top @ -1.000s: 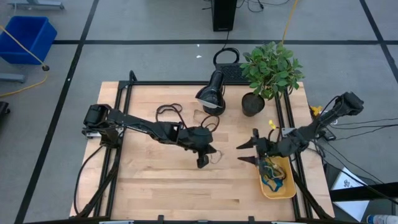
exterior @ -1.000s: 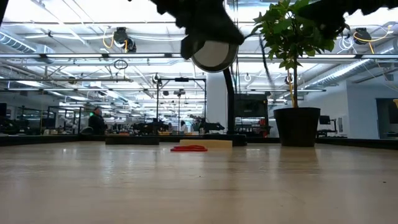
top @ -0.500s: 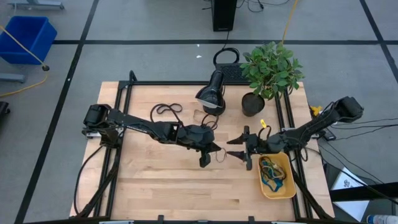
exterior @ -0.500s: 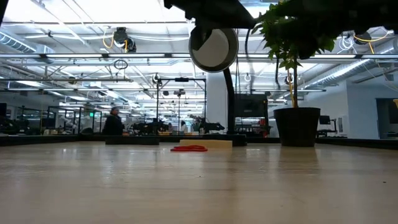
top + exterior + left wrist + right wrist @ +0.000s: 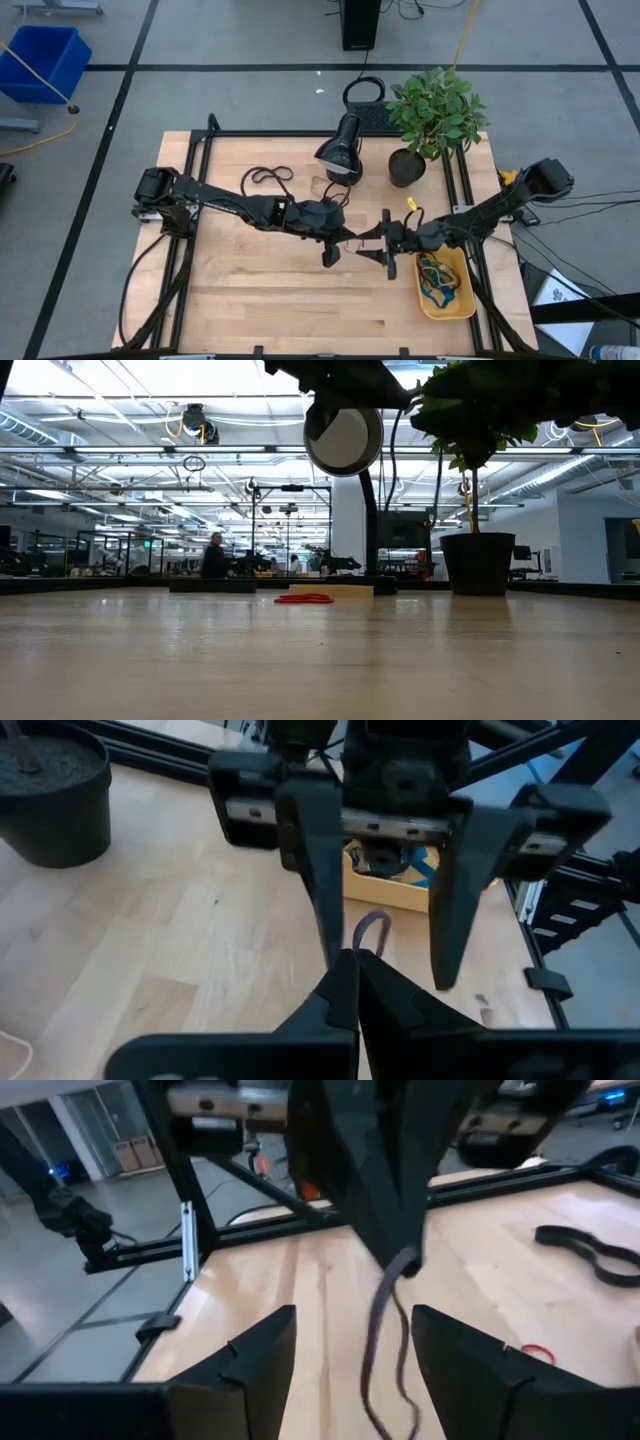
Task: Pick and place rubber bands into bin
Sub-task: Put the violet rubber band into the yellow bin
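Note:
My left gripper [image 5: 345, 238] is at the table's middle, shut on a thin dark purple rubber band [image 5: 385, 1340]. My right gripper [image 5: 366, 243] faces it from the table's right, open. Its two fingers [image 5: 455, 900] stand on either side of the hanging band, and I see no touch. The yellow bin [image 5: 421, 290] lies flat near the table's right edge with several coloured bands [image 5: 437, 275] in it. A red rubber band [image 5: 303, 598] lies flat on the wood farther off. My left gripper pinches the band's upper end [image 5: 402, 1265] between its two fingertips; a short loop [image 5: 370, 928] sticks out past them. The fingers slant down toward the table's right. The band hangs slack below them, clear of the table.
A black desk lamp [image 5: 340, 155] and a potted plant [image 5: 432, 115] stand at the table's far side. A black rubber band lies coiled at the far left of middle. Black frame rails [image 5: 462, 190] run along the table's left and right sides.
My right gripper has gone from over the bin toward the table's left and lower, up to my left gripper, and its open fingers now flank the hanging band. My left gripper has stayed in place, shut on the band.

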`<state>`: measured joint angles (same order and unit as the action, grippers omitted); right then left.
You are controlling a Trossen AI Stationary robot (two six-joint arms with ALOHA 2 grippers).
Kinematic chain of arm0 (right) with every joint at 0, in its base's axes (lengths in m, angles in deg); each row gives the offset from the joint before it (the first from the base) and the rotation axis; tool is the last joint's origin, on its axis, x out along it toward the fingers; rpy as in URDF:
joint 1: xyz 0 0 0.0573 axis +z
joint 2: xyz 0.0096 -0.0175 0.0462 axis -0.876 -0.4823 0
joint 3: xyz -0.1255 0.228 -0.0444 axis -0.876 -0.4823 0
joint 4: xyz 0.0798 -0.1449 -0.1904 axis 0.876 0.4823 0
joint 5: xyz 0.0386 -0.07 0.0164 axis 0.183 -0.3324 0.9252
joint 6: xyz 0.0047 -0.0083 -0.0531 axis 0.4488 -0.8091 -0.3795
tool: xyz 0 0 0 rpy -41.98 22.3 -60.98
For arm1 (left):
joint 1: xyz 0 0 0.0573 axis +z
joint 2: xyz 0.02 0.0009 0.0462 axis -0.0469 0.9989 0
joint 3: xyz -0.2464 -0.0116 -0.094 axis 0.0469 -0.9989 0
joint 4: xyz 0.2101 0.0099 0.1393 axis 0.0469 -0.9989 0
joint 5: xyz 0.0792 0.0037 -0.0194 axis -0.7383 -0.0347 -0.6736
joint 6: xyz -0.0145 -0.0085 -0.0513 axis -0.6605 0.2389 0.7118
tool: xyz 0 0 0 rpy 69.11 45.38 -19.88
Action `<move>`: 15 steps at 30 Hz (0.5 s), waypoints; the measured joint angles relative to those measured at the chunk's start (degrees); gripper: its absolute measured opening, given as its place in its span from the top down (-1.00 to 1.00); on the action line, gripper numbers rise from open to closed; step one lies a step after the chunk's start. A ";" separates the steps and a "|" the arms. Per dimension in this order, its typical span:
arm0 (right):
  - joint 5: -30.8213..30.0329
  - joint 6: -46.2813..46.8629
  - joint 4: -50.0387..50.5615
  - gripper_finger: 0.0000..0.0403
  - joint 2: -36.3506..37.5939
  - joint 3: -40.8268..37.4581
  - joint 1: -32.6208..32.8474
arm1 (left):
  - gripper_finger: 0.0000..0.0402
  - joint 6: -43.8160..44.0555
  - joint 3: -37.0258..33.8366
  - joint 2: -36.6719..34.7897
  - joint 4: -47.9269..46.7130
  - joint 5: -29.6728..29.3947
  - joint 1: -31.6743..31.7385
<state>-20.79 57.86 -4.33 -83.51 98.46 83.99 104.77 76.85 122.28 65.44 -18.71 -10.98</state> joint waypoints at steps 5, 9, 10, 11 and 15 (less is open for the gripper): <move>-0.03 0.97 -0.09 0.25 -0.34 0.78 0.00 | 0.99 0.00 0.00 0.00 0.49 0.00 0.00; -0.05 2.09 0.15 0.55 -0.33 0.78 0.01 | 0.99 -0.26 0.00 0.00 0.52 0.00 0.00; -0.02 2.14 0.38 0.62 -0.32 0.78 0.02 | 0.98 -0.36 0.00 0.00 0.52 0.00 0.00; -0.02 2.14 0.49 0.70 -0.32 0.78 0.02 | 0.98 -0.46 0.00 0.00 0.53 0.01 0.00; -0.02 1.72 0.44 0.96 -0.32 0.78 0.02 | 0.99 -0.74 0.00 0.00 0.54 0.02 0.00</move>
<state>-20.81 59.58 -3.90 -83.83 99.23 84.01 104.03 76.85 122.28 65.99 -18.69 -10.98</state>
